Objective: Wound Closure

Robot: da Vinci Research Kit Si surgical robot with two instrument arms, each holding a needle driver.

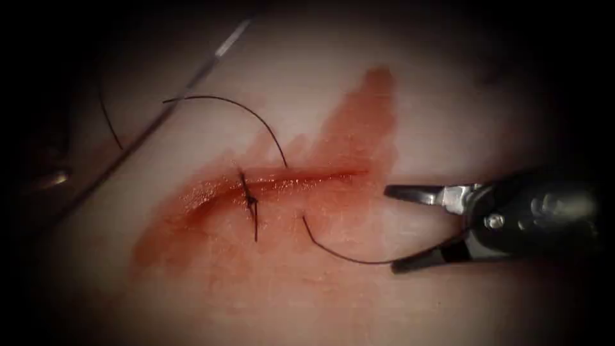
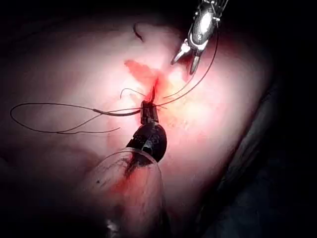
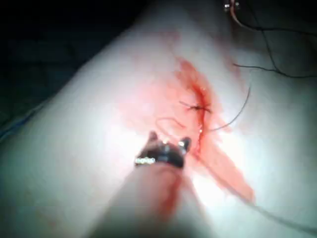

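**A:** Needle first: where do we have it?

**B:** We see the needle (image 2: 119, 113) in the left wrist view. It sticks out sideways from the left tool (image 2: 148, 113), whose jaws look closed on it near one end of its curve. The rest of the curve hangs free and is not in the tissue (image 1: 448, 96). Thread (image 2: 54, 105) trails off the needle's far end in a long slack loop.

**A:** And our right tool?

**B:** The right tool (image 1: 394, 227) has its jaws spread wide and is gripping nothing. In the endoscope view it sits just past the right end of the cut (image 1: 307, 178). Its upper jaw points at that end and its lower jaw lies flat lower down.

**A:** Anything near those jaws?

**B:** A strand of thread (image 1: 346, 256) curves out of the tissue ahead of the lower jaw and runs up to that jaw's tip. We cannot tell whether it touches. Further ahead, a tied stitch (image 1: 250, 202) crosses the cut with short ends sticking out. Another strand (image 1: 256, 118) arcs up and away from the cut between the stitch and the tool.

**A:** What about the surface?

**B:** Red fluid (image 1: 359, 122) is spread along the cut and over the tissue ahead of the open jaws.
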